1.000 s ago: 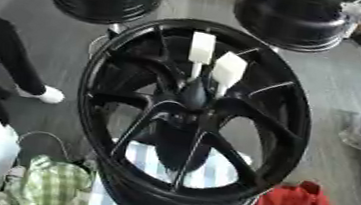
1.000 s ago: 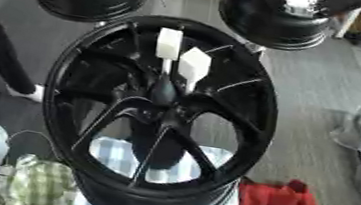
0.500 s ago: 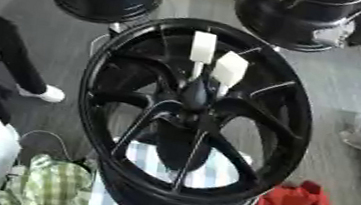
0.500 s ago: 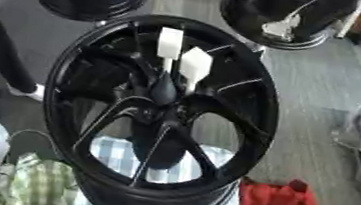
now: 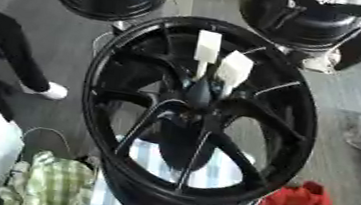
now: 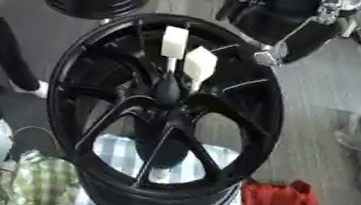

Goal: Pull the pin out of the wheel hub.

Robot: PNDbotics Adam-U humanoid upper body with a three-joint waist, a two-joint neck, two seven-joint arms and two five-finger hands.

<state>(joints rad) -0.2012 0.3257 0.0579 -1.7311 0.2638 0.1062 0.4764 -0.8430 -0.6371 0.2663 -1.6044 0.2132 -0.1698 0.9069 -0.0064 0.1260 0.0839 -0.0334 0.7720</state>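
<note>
Plainly, the pull has not begun: the black wheel hub [image 5: 197, 122] lies face up at the middle of the view, its lower rim over a blue-and-white striped cloth [image 6: 120, 149], with nothing on it; two pale tabs on thin stems, which I take to be the pin [image 5: 207, 53] and its neighbour [image 5: 233, 71], stand up from the dark centre boss, close beside each other; which of them is the pin I cannot say. One silver hand shows at the upper right of both views, and the fingers are spread wide. Next, I judge, a hand must come in over the upper spokes, pinch one tab and draw it along its stem, away from the boss.
</note>
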